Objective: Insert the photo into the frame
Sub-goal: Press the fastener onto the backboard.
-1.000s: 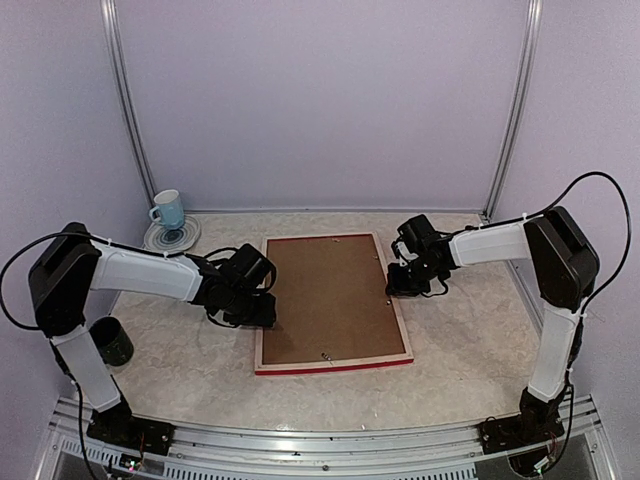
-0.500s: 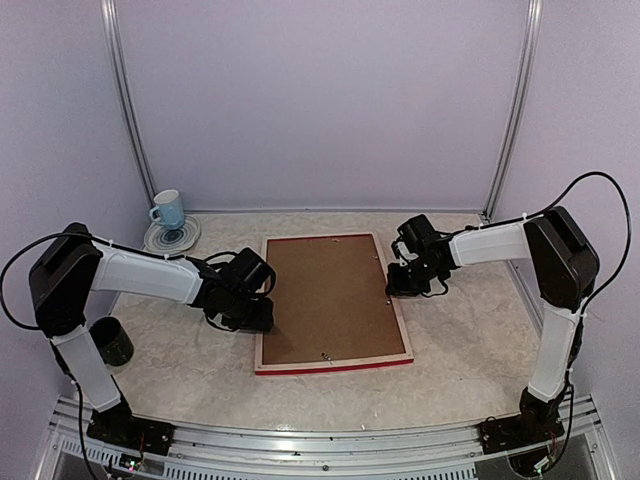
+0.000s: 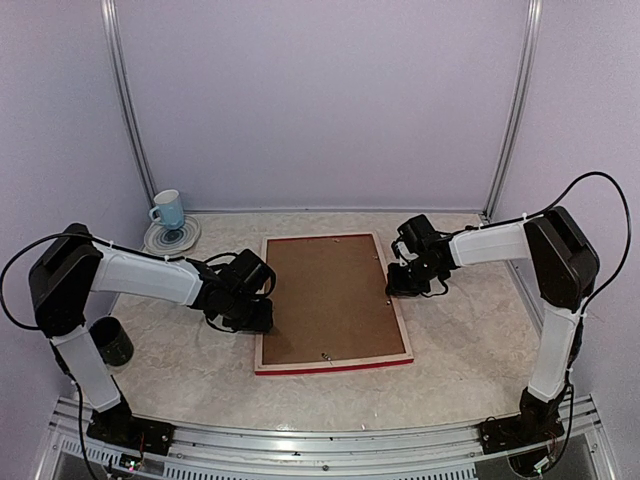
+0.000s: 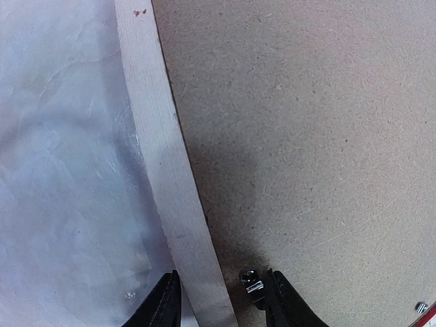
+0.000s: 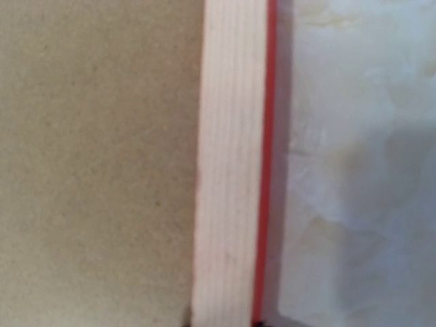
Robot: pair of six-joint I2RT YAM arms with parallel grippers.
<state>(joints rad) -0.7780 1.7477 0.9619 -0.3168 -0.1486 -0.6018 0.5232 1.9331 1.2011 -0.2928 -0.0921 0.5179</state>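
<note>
- Black cup (image 3: pixel 112 340): far left of the table (image 3: pixel 470 340), tucked next to the left arm's upright link.
- Blue mug (image 3: pixel 168 209): upright on a saucer (image 3: pixel 180 238) in the back-left corner, well apart from everything else.
- Left gripper (image 4: pixel 219 303): low over the frame's left bar, on its near half. Claw is apart and straddles the pale bar. One of its fingers (image 4: pixel 162 306) is on the table side, the other over the board next to a small metal tab (image 4: pixel 250 281). No visible squeeze on the bar.
- Frame (image 3: pixel 330 361): flat mid-table between the two arms, back side up. Pale wood shows, with a red edge along the near bar. Long sides run away from the bases.
- Backing board (image 3: pixel 325 295): brown, sits inside the frame and fills the opening.
- Right gripper (image 3: pixel 400 287): at the frame's right bar, about mid-length. The wrist view is blurred: board left, pale bar with red outer edge, table right. Fingertips are only dark slivers at the bottom edge, so I can't tell if the claw is apart or clamped.
</note>
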